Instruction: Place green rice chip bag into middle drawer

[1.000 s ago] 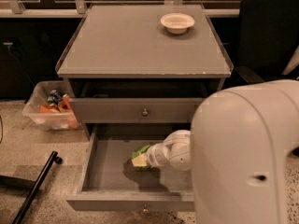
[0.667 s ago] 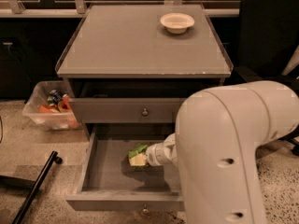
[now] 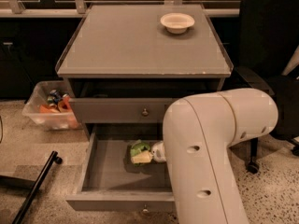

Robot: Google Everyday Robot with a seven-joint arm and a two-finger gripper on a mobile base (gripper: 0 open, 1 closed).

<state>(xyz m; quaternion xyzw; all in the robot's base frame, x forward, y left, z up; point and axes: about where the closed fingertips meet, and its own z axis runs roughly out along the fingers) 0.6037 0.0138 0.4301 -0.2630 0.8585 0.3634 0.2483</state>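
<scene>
The robot's bulky white arm (image 3: 205, 143) is seen filling the right foreground, bent down beside the grey cabinet (image 3: 140, 45) so that the pulled-out middle drawer (image 3: 105, 174) can be reached from above. The drawer is drawn well clear of the knobbed drawer front (image 3: 117, 110) above it, so open room is left overhead. Bare floor is left to the left and front of the load, bounded by low walls. The green rice chip bag (image 3: 140, 152) is found inside the drawer, apparently resting on its floor near the centre. It is met at its right edge by the gripper (image 3: 158, 151), which is largely hidden behind the arm; whether the bag is clasped or released cannot be told. A white bowl (image 3: 177, 22) is left on the cabinet top.
</scene>
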